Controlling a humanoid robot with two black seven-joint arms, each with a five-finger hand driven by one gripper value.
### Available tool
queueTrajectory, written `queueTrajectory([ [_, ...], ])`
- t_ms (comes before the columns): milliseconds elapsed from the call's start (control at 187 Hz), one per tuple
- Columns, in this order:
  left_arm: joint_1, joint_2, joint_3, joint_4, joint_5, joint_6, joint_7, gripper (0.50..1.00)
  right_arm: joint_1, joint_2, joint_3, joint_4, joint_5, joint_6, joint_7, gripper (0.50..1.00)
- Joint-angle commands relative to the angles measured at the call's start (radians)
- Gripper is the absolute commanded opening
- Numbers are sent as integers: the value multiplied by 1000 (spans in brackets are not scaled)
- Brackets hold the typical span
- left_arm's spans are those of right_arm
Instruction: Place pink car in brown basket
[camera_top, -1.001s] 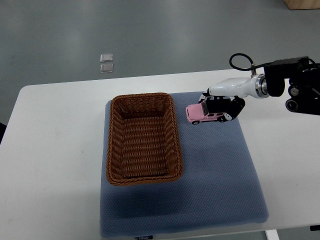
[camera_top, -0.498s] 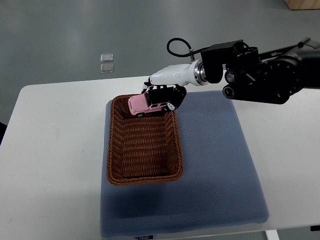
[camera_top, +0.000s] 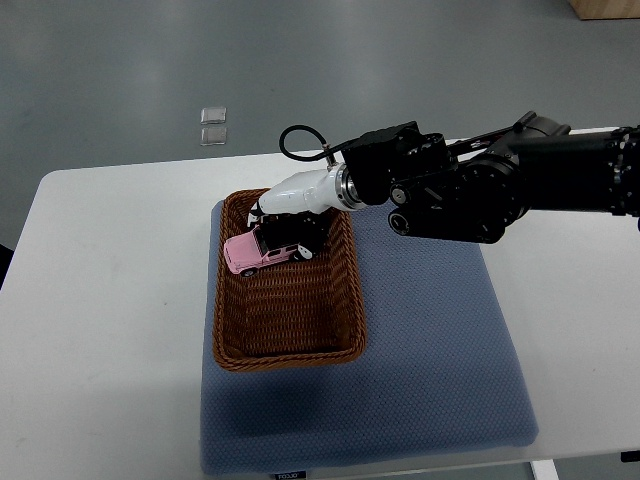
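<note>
Pink car held over brown basket, toward its far-left interior.
Gripped by right hand, fingers closed round the car's rear, arm reaching in from 3 o'clock. Basket sat at 9 o'clock on blue mat, atop white table.

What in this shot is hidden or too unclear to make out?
- Top view: whether the pink car touches the brown basket floor; a steep look-down hides any gap.
- Right hand: fingers dark, blending with the car.
- Two small clear items on the floor: too small to identify.
- Left arm: out of frame.
</note>
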Motion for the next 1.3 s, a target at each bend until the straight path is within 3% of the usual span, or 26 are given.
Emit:
queueTrajectory([
  [0, 0, 0, 0, 0, 0, 0, 0, 1000, -18, 3, -18, -11, 1, 4, -1, 635],
  [118, 0, 0, 0, 0, 0, 0, 0, 1000, -27, 8, -19, -11, 1, 8, -1, 656],
  [289, 0, 0, 0, -1, 0, 0, 0, 1000, -39, 20, -21, -22, 1, 8, -1, 754],
  [386, 0, 0, 0, -1, 0, 0, 0, 1000, -39, 19, -21, -24, 1, 10, -1, 782],
  [814, 0, 0, 0, -1, 0, 0, 0, 1000, -30, -3, -4, -34, 21, 7, -1, 852],
  [1007, 0, 0, 0, 0, 0, 0, 0, 1000, -22, -93, 24, -39, 137, -7, -3, 862],
  [1055, 0, 0, 0, 0, 0, 0, 0, 1000, -19, -118, 73, -39, 168, -6, -4, 897],
  [1296, 0, 0, 0, 0, 0, 0, 0, 1000, -68, -253, 213, -73, 265, -7, -35, 907],
])
